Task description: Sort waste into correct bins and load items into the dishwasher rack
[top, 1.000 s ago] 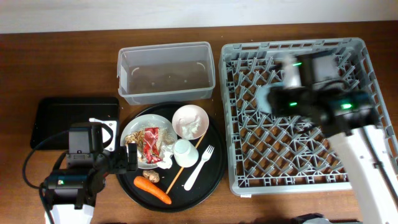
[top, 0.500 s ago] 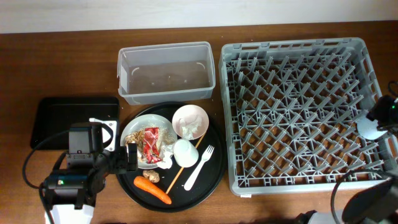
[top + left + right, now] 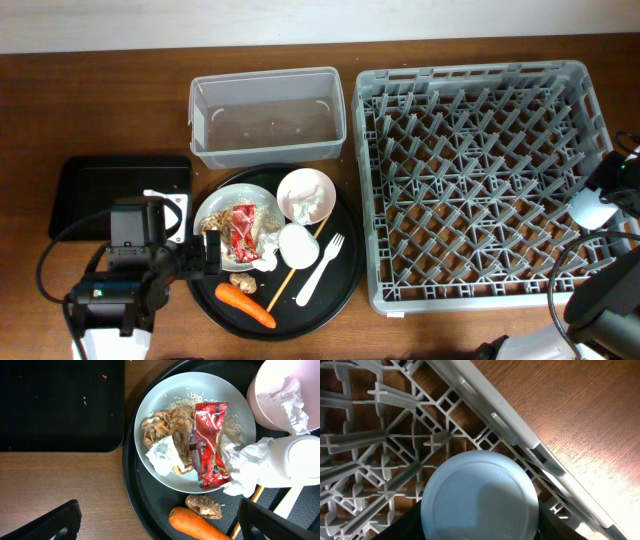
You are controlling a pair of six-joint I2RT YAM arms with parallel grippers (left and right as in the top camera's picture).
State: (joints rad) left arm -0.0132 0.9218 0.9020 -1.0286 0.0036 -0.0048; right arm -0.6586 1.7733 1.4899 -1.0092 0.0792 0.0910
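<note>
Clock reference: overhead view, 12 o'clock at the far edge of the table [image 3: 120, 100].
Left fingers: spread wide, gripping nothing.
Left gripper [image 3: 160, 522]: I hang over the round tray [image 3: 145, 505] at its 9 o'clock side.
Under left gripper: carrot [image 3: 195, 525] and lump [image 3: 202, 505], just beside each other, at 6 o'clock of the plate [image 3: 150, 415].
Plate load: wrapper [image 3: 209, 442], crumbs [image 3: 182, 401], tissues [image 3: 162, 455].
At 3 o'clock of plate: white cup [image 3: 305, 460], a tissue against it.
At 1 o'clock of plate: bowl [image 3: 272, 390], a tissue inside.
Fork [image 3: 322, 265], chopstick [image 3: 285, 280]: on the round tray, at 5 o'clock of the white cup.
Black tray [image 3: 55, 405]: at 10 o'clock of the plate.
Tub [image 3: 267, 115]: at 12 o'clock of the round tray.
Right fingers: closed on the blue cup [image 3: 480, 492], its base toward my wrist camera.
Right gripper [image 3: 597, 203]: I hold the blue cup at the 3 o'clock rim of the rack [image 3: 470, 180], over the tines.
</note>
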